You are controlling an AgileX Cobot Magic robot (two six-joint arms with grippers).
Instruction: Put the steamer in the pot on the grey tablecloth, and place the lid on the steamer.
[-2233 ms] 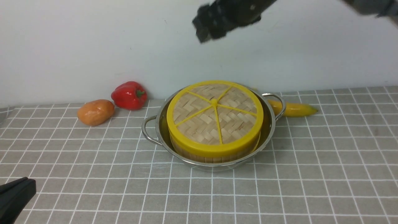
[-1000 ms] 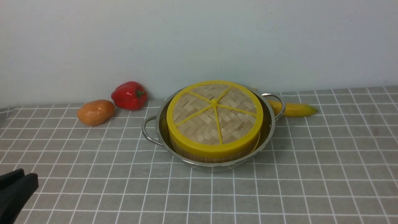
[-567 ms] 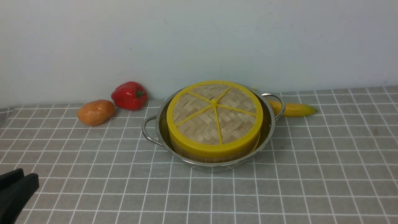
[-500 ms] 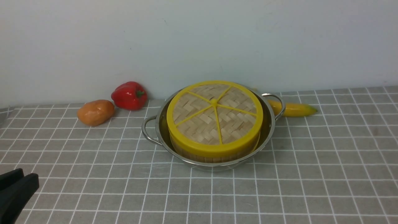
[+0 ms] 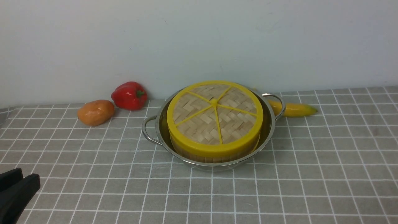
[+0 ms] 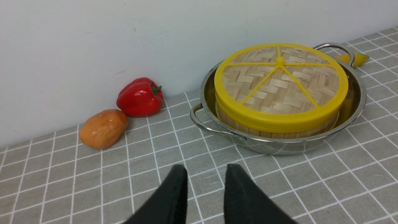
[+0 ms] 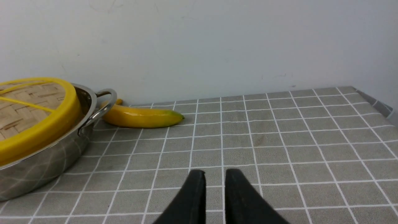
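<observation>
The shiny pot [image 5: 270, 133] stands mid-table on the grey tablecloth [image 5: 311, 174]. The steamer sits inside it, showing only a strip of its wooden wall [image 5: 214, 158]. The lid [image 5: 214, 115], woven with yellow spokes, lies flat on the steamer. My left gripper [image 5: 30, 174] is high above the table at the near left, well clear of the pot. In the left wrist view it [image 6: 206, 169] is open and empty, pointing toward the pot [image 6: 214, 126]. My right gripper [image 7: 215, 174] is out of the front view. Its jaws stand slightly apart and empty over bare cloth, beside the pot [image 7: 46, 161].
A red pepper [image 5: 129, 95] and an orange potato-like vegetable [image 5: 95, 112] lie by the wall at the back left. A banana [image 5: 293, 109] lies behind the pot's right handle. The white wall [image 5: 199, 40] closes off the back.
The right arm, seen above the pot earlier, has left the front view. The left gripper's fingers have spread a little. Pot, steamer and lid have not moved.
</observation>
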